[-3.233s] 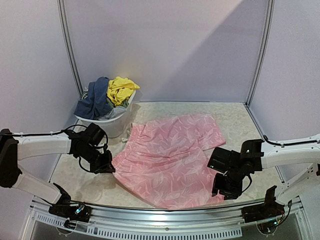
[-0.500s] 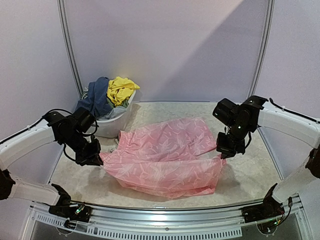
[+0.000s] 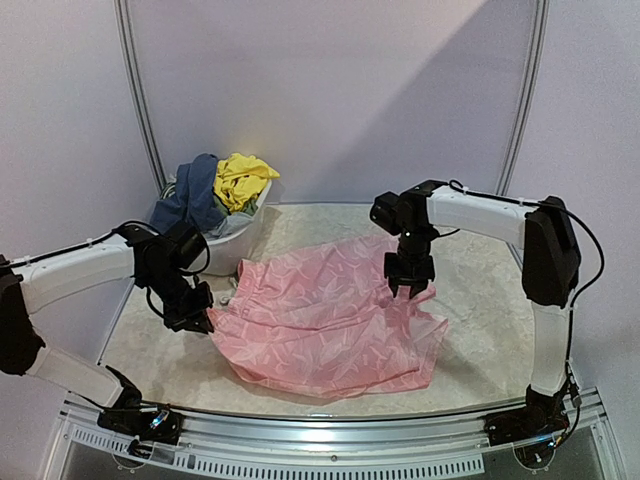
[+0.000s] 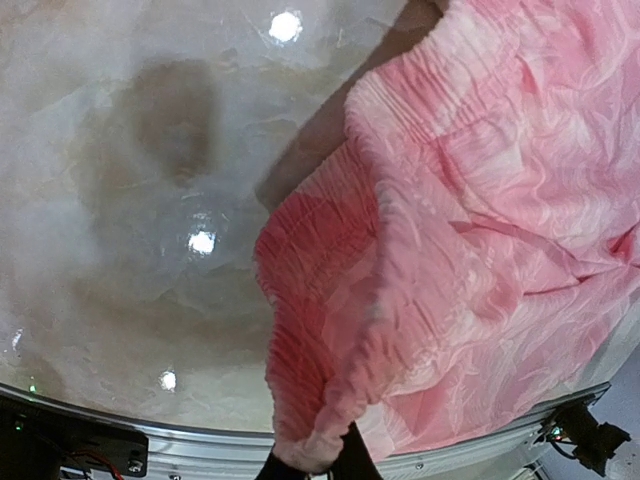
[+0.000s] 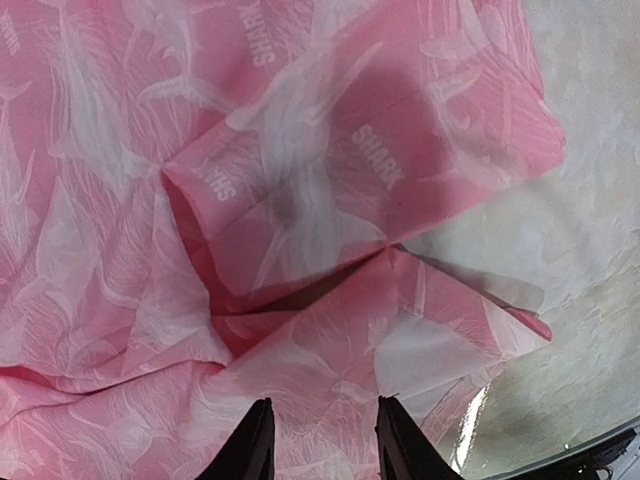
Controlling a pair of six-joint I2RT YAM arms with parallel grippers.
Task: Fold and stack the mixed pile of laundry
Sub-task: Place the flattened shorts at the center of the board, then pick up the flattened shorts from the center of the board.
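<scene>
The pale pink patterned piece (image 3: 320, 325) lies folded over in the middle of the table; it also shows in the left wrist view (image 4: 480, 200) and the right wrist view (image 5: 300, 150). My left gripper (image 3: 197, 322) is shut on its gathered waistband edge at the cloth's left side, as the left wrist view (image 4: 310, 468) shows. My right gripper (image 3: 410, 288) hovers over the cloth's right part, open and empty, its fingers (image 5: 250, 445) apart above the fold. A navy piece (image 3: 190, 195) and a yellow piece (image 3: 240, 180) are heaped in the tub.
The white plastic tub (image 3: 235, 252) stands at the back left, just behind the left arm. Purple walls enclose the table at the back and both sides. A metal rail (image 3: 320, 450) runs along the near edge.
The pink piece's near half has been folded over. The right gripper has let go of the cloth's right corner and moved toward the back of the table. The left gripper still holds the waistband, raised slightly.
</scene>
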